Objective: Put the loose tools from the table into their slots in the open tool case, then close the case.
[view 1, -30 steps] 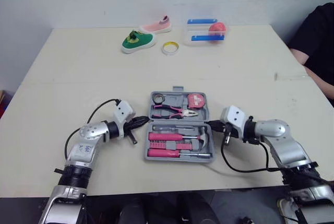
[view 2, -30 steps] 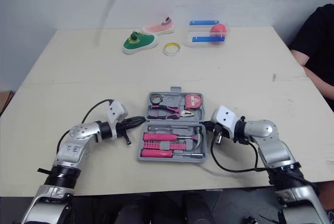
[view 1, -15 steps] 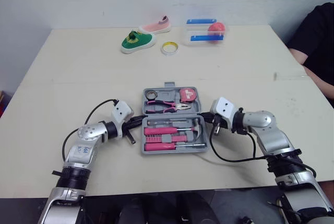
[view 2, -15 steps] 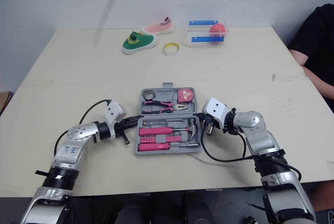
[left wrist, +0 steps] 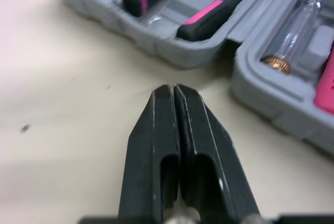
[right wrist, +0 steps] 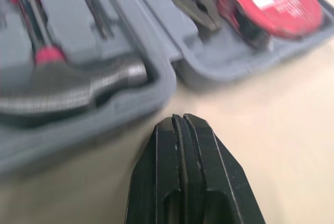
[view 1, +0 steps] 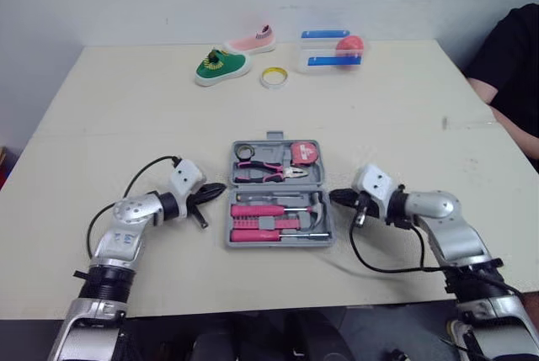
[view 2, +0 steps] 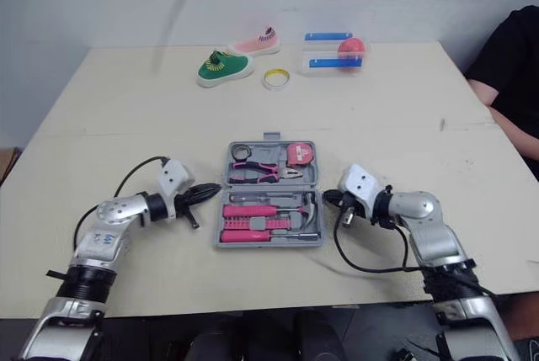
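- The tool case [view 1: 280, 243] lies open and flat on the table [view 1: 126, 125], at the middle of the near edge, with its handle tab pointing toward the far edge.
- The far half holds the pliers [view 1: 274, 173] and the tape measure [view 1: 305, 153]. The near half holds the pink screwdrivers [view 1: 257, 210] and the hammer [view 1: 318, 209]. Every slot I can make out looks filled, except a recess beside the tape measure.
- The left end effector [view 1: 219, 186] is clenched on nothing, its fingers [left wrist: 162, 125] pressed flat together. Its tip sits low over the table just beside the case's left side, level with the hinge.
- The right end effector [view 1: 334, 197] is likewise clenched and empty. Its tip is just beside the case's right side, near the hammer head.
- Along the far edge, well apart from the case, lie a green shoe [view 1: 221, 66], a pink shoe [view 1: 253, 41], a roll of tape [view 1: 272, 77] and a clear container [view 1: 330, 50]. A person [view 1: 509, 58] sits at the right edge.
- In my judgement the sorting is done and closing the case is the step in hand.
- The next move likely calls for getting a fingertip under the outer rim of one half and folding it over the hinge. The other arm would need to steady the case so it does not slide on the table.
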Robot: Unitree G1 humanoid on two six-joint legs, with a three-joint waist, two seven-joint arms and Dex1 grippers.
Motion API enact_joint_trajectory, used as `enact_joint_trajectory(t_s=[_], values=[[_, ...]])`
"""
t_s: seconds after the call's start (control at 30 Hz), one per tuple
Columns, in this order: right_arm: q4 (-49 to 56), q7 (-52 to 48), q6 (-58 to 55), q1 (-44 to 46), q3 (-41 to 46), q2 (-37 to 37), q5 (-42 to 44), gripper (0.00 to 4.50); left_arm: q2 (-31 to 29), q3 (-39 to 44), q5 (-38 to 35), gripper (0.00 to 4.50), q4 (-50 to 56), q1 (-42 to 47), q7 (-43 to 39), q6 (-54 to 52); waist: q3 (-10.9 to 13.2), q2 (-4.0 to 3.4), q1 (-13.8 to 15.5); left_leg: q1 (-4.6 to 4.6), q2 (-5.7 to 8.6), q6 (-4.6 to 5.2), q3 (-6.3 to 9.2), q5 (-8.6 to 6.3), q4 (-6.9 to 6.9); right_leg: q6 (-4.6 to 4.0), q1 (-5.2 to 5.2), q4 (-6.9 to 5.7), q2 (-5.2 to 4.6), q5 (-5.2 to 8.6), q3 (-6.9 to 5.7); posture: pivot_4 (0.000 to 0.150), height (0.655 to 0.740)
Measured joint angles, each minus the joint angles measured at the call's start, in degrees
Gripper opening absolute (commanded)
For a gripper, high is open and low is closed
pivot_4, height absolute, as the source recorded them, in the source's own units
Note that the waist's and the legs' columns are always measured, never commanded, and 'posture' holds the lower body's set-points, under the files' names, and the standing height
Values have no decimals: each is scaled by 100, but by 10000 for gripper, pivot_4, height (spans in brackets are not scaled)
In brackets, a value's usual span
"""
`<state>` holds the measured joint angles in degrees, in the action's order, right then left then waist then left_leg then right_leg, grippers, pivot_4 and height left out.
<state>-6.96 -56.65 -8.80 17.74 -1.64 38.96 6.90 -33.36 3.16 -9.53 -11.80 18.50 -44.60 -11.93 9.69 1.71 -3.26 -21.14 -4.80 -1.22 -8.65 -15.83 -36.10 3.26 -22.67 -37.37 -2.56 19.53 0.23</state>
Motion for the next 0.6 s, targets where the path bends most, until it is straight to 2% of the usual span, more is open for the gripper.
enact_joint_trajectory(t_s=[0.1,0.13,0.17,0.23,0.27,0.37,0.47,0.6], values=[[52,181,228,-461,609,268,62,29513,-227,567,-162,25872,-15,-405,85,126,0,0,-13,3,-3,11,-1,-7,1,-2,-1,0,0,1,-2,1500,7400],[88,219,305,-606,746,284,122,32483,-228,701,-223,28482,-11,-535,96,198,0,0,-11,2,-3,12,0,-7,2,-3,-1,0,0,2,-3,1500,7400],[131,236,413,-796,895,294,188,38404,-223,820,-305,33812,-2,-673,113,274,1,0,1,1,-3,13,2,-7,3,-3,-1,1,0,2,-6,1500,7400],[149,307,544,-1111,1222,275,391,45000,-199,1093,-445,41742,17,-928,186,378,4,1,9,-1,-2,15,2,-6,2,-3,-1,0,-2,2,-4,1500,7400],[175,358,524,-1215,1412,257,533,45000,-183,1208,-504,44710,57,-1018,238,390,7,1,9,-2,0,17,1,-6,1,-2,-1,0,-5,1,-3,1500,7400],[412,451,223,-1279,1798,164,1016,45000,-123,1334,-667,44710,425,-1028,453,82,18,16,12,-3,1,14,3,-7,0,-1,0,0,-7,-4,-4,1500,7400],[806,698,-332,-1161,1828,77,1343,45000,-83,1326,-860,44710,860,-818,665,-557,18,17,10,-2,1,14,5,-6,2,-1,1,0,-7,-4,-5,1500,7400],[1197,1452,-2253,-513,1640,73,1648,45000,-148,1041,-1119,44710,1239,-177,1000,-2287,26,16,-2,-13,1,12,4,3,1,-1,-13,-4,-6,-4,-1,1500,7400]])
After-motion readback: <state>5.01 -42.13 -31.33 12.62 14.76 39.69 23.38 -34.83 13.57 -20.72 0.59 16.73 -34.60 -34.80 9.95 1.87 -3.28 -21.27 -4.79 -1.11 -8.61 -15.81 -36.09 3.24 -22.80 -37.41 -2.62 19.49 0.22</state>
